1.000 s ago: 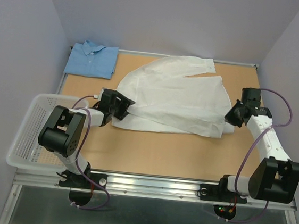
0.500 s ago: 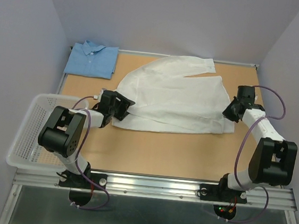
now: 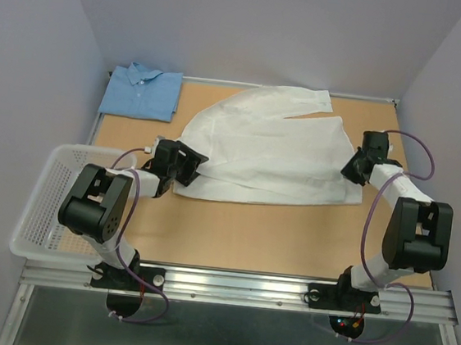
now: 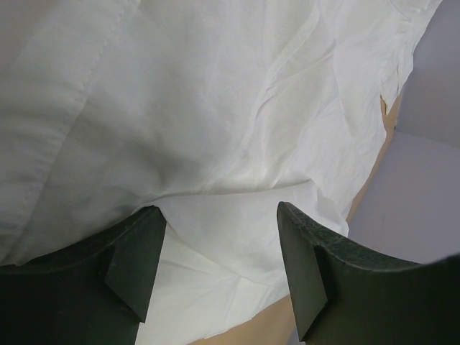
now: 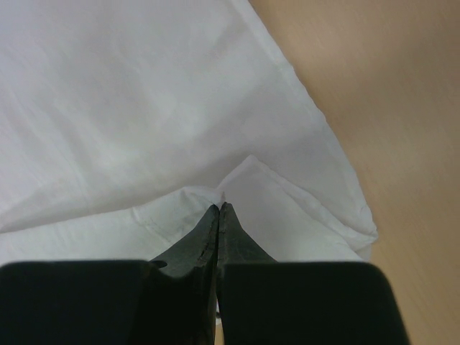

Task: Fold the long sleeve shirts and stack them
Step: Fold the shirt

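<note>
One risk: the right gripper (image 5: 218,208), closed at a thin fold of the white shirt (image 3: 266,147), could slip while the left gripper (image 4: 219,212) stood open.

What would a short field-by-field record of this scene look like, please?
white shirt: spread across the table
blue shirt: folded, far left corner
basket: near left edge, apart from both shirts
left gripper: open, at the white shirt's left edge
right gripper: shut on the white shirt's right edge
</note>
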Controlling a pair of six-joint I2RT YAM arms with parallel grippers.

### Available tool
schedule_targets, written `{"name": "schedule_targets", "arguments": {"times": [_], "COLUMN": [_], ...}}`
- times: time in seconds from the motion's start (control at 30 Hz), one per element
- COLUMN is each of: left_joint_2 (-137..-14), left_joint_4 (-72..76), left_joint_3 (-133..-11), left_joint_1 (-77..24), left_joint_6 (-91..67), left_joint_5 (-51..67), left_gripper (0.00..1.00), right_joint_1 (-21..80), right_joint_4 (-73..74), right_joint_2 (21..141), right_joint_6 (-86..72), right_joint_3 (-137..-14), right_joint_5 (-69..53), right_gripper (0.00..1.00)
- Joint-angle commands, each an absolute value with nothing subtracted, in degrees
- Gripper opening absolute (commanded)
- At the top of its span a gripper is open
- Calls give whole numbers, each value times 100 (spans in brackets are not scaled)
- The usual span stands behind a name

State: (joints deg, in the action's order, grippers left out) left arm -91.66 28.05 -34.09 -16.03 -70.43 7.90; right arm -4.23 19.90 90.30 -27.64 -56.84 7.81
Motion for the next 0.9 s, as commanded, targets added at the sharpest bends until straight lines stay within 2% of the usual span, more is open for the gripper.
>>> {"name": "schedule_targets", "arguments": {"times": [0.0, 0.07, 0.1, 0.17, 0.3, 0.47, 0.53, 0.57, 0.67, 0.7, 0.87], "left_joint_2": [-8816, -8737, -8632, -8421, -7876, -7401, -7243, -7164, -7189, -7346, -8243], "left_joint_4": [2865, 2830, 2778, 2585, 1847, 776, 546, 475, 588, 667, 791], "left_joint_3": [-3270, -3278, -3304, -3436, -3866, -4411, -4412, -4282, -4088, -4000, -4043], "left_joint_1": [-1573, -1573, -1582, -1591, -1626, -1705, -1775, -1801, -1907, -1933, -2188], "left_joint_6": [-6829, -6794, -6716, -6488, -5865, -4800, -4528, -4274, -4044, -3930, -3744], "left_joint_5": [721, 712, 695, 668, 528, 667, 773, 860, 1019, 1263, 1906], "left_gripper": [75, 77, 82, 87, 91, 91, 91, 89, 87, 86, 85], "right_joint_1": [-510, -501, -501, -510, -501, -501, -483, -475, -405, -396, -395], "right_joint_4": [1661, 1670, 1687, 1757, 1995, 2110, 1996, 1751, 1101, 446, -1404], "right_joint_2": [9079, 9062, 9053, 8896, 8474, 7946, 7893, 7901, 7910, 7910, 8103], "right_joint_6": [-2698, -2733, -2733, -2725, -2751, -3031, -3163, -3338, -3734, -4092, -5044], "right_joint_3": [-5827, -5783, -5766, -5792, -5906, -5810, -5696, -5600, -5117, -4941, -3781], "right_joint_5": [1221, 1292, 1318, 1318, 1266, 425, -647, -1225, -1888, -2290, -2838], "right_gripper": [1, 12, 24, 41, 54, 59, 60, 60, 60, 60, 59]}}
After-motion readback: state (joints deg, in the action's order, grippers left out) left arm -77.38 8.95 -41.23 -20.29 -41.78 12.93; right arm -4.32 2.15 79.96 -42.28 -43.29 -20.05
